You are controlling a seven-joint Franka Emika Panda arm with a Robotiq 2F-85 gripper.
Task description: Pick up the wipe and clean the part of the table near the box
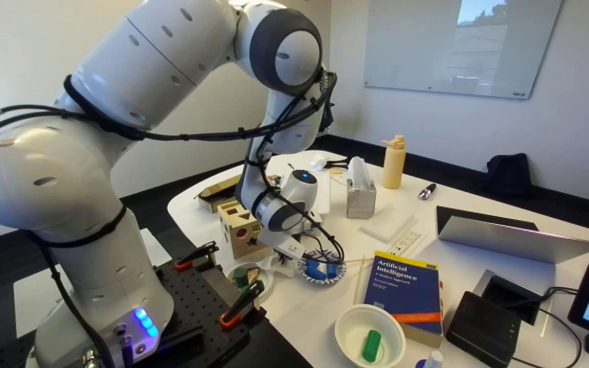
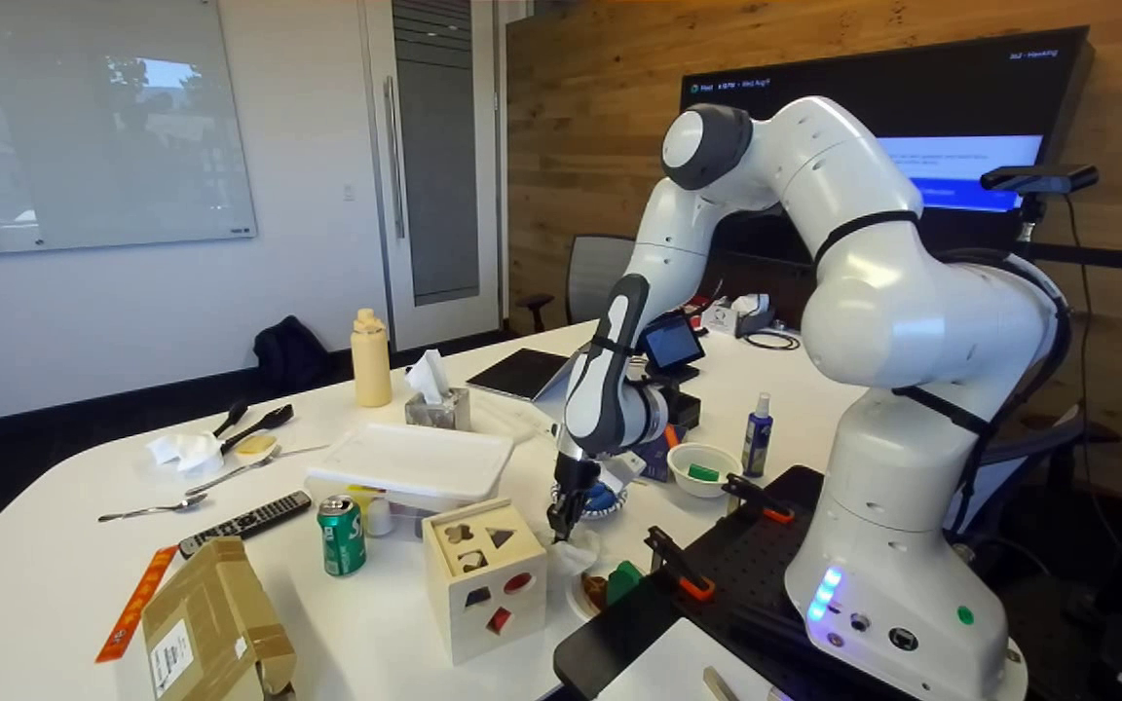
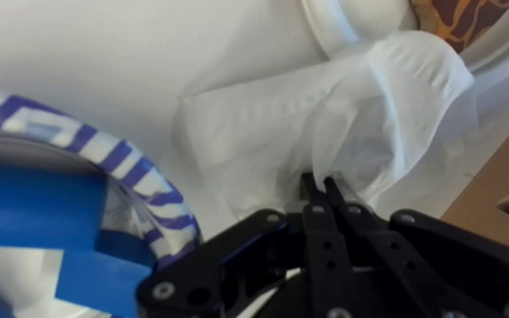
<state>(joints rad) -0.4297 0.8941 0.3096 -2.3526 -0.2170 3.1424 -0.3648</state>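
Note:
The wipe is a crumpled, thin white tissue (image 3: 254, 128); it also shows in both exterior views (image 1: 277, 264) (image 2: 576, 552). My gripper (image 3: 318, 181) is pointed down with its fingertips nearly together, and a fold of the wipe is pinched between them. The wipe spreads out on or just above the white table (image 3: 126, 44). A wooden box with shape cut-outs (image 2: 485, 594) stands beside the gripper in both exterior views (image 1: 243, 239). Its brown side shows at the right of the wrist view (image 3: 480, 212). In an exterior view the fingertips (image 2: 561, 534) are close to the box.
A blue-and-white patterned bowl (image 3: 157, 185) with blue blocks is close beside the gripper. A white dish (image 3: 325, 26) with a green block and a brown piece touches or underlies the wipe's edge. A tissue box (image 1: 361, 202), lidded plastic container (image 2: 410, 462), green can (image 2: 341, 535) and book (image 1: 402, 291) stand around.

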